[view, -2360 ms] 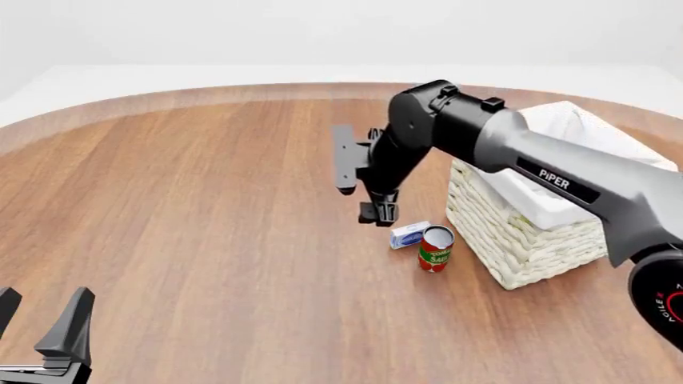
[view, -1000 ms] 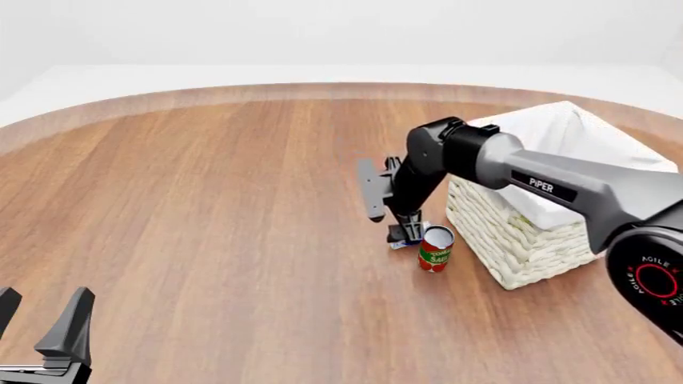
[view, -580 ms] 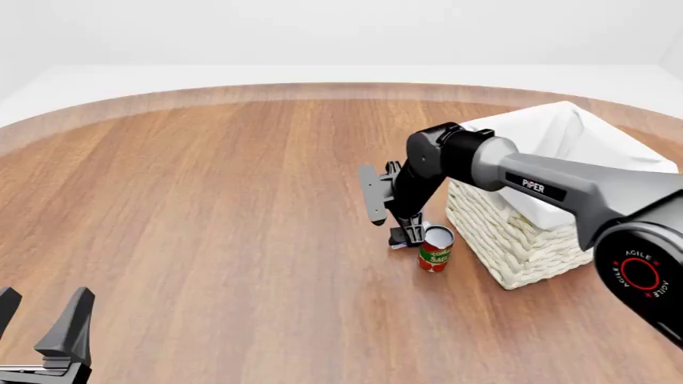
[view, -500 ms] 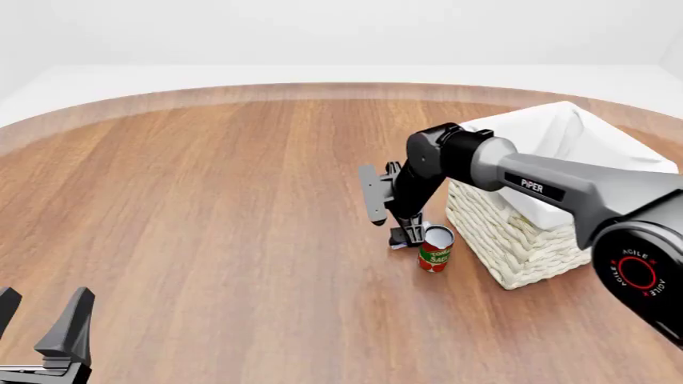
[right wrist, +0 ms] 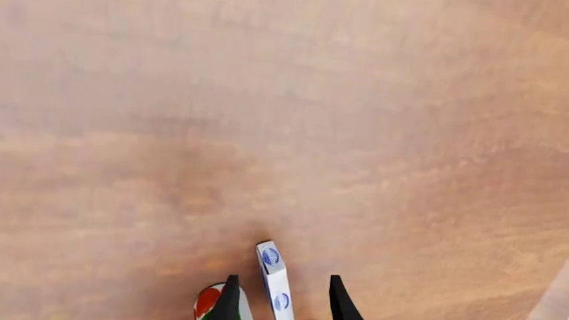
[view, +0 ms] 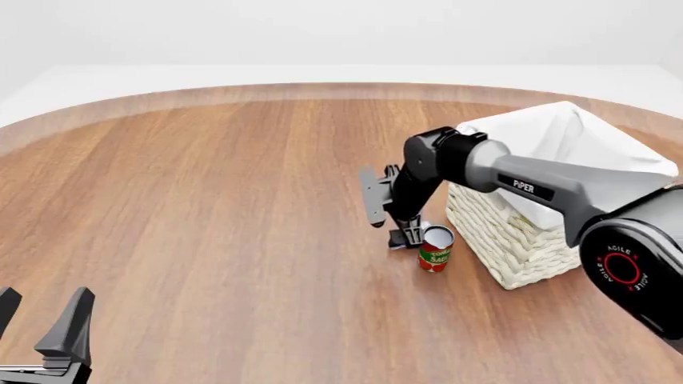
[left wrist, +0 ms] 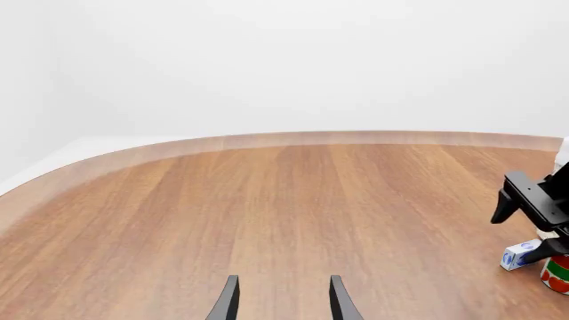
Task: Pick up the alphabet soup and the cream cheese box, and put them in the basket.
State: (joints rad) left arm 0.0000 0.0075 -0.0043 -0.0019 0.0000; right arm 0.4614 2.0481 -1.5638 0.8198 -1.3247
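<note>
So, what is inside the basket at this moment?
The front view shows only the white cloth lining inside the basket, and no can or box. The near wall and the right arm hide the bottom, so its contents cannot be confirmed.

White cream cheese box point(right wrist: 276, 283) with blue ovals; red-green can point(view: 436, 249).

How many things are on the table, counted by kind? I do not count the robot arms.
Cans: 1, the red and green can
Boxes: 1, the cream cheese box, between the right pincer fingers
Baskets: 1, the basket
Total: 3
</note>
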